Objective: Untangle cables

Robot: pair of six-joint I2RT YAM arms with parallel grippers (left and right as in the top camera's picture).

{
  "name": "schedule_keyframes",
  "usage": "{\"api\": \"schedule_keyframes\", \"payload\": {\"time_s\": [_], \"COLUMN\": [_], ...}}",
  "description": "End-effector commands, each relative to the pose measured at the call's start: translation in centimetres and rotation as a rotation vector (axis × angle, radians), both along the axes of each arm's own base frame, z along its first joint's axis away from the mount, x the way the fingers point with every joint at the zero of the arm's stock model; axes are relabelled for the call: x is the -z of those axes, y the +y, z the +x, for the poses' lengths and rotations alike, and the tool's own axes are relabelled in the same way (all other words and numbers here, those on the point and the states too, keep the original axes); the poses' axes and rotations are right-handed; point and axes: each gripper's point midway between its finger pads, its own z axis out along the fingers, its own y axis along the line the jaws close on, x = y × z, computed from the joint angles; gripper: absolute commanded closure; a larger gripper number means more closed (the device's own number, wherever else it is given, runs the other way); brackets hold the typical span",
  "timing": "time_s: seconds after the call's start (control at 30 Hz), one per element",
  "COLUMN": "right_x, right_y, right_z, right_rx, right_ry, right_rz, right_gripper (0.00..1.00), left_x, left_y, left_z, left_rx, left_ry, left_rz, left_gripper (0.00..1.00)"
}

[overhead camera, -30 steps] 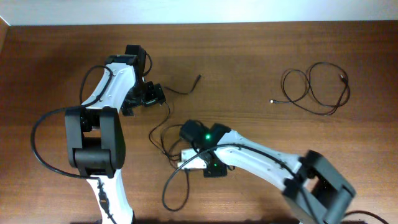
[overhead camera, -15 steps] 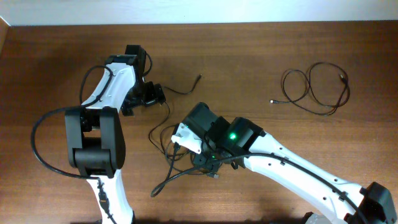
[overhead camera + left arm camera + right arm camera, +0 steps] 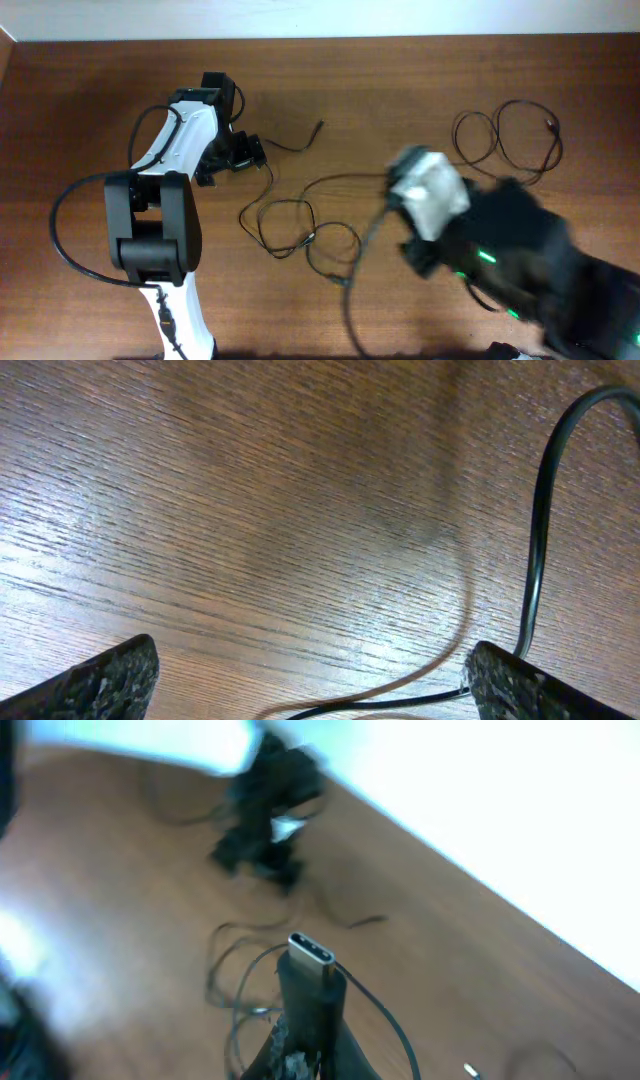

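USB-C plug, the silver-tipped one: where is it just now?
In the right wrist view, the USB-C plug stands upright, pinched in the right claw, with the loose cable loops lying on the table behind it.

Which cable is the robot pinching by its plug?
The cable from the middle tangle, plug in the right gripper. The coiled cable far right lies free.

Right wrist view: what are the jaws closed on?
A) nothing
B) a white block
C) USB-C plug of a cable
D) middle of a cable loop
C: the right gripper is shut on a black USB-C plug, its metal tip standing up above the jaws.
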Motion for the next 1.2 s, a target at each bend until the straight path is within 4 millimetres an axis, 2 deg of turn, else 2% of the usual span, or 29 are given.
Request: {"api": "schedule_keyframes", "payload": {"time_s": [0.0, 0.1, 0.17, 0.33, 0.47, 0.5, 0.6, 0.7, 0.8, 0.87, 0.97, 1.07, 1.13, 1.17], "right_x": [-3.5, -5.7, -7.2, -8.6, -8.7, -8.3, -7.5, -5.7, -3.4, -1.1, 3.0, 8.1, 11.4, 13.5], "right_y": [-6.8, -10.9, -14.4, -20.4, -22.9, -24.1, -25.1, -23.5, -20.1, -17.6, -13.5, -8.4, -5.5, -3.5], "right_z": [0.1, -1.5, -3.0, -5.7, -6.7, -6.8, -6.8, -6.2, -5.4, -4.6, -3.3, -2.4, -2.0, -1.8], "right_rx": [0.294, 0.405, 0.480, 0.618, 0.682, 0.746, 0.818, 0.780, 0.677, 0.615, 0.527, 0.404, 0.311, 0.235], "right_ry": [-0.105, -0.164, -0.209, -0.290, -0.322, -0.335, -0.318, -0.265, -0.162, -0.091, 0.029, 0.200, 0.292, 0.358], "right_rz": [0.117, 0.242, 0.343, 0.475, 0.504, 0.472, 0.480, 0.451, 0.461, 0.408, 0.285, 0.127, -0.011, -0.104], "right_gripper": [0.96, 0.96, 0.96, 0.96, 0.96, 0.96, 0.96, 0.96, 0.96, 0.96, 0.96, 0.96, 0.96, 0.96], "left_x": [0.2, 0.2, 0.2, 0.2, 0.2, 0.2, 0.2, 0.2, 0.2, 0.2, 0.2, 0.2, 0.2, 0.2], "left_y": [-0.3, -0.3, -0.3, -0.3, -0.3, -0.3, -0.3, -0.3, -0.3, -0.3, -0.3, -0.3, -0.3, -0.3], "left_z": [-0.2, -0.2, -0.2, -0.2, -0.2, -0.2, -0.2, -0.2, -0.2, -0.2, -0.1, -0.1, -0.2, -0.2], "left_rx": [-0.005, -0.005, -0.005, -0.005, -0.005, -0.005, -0.005, -0.006, -0.005, -0.005, -0.005, -0.005, -0.005, -0.005], "left_ry": [0.008, 0.008, 0.008, 0.008, 0.008, 0.008, 0.008, 0.005, 0.005, 0.005, 0.005, 0.005, 0.005, 0.005], "left_rz": [-0.011, -0.011, -0.011, -0.011, -0.011, -0.011, -0.011, -0.011, -0.011, -0.011, -0.011, -0.011, -0.011, -0.011], "left_gripper": [0.00, 0.00, 0.01, 0.00, 0.01, 0.01, 0.00, 0.01, 0.01, 0.01, 0.00, 0.00, 0.01, 0.01]}}
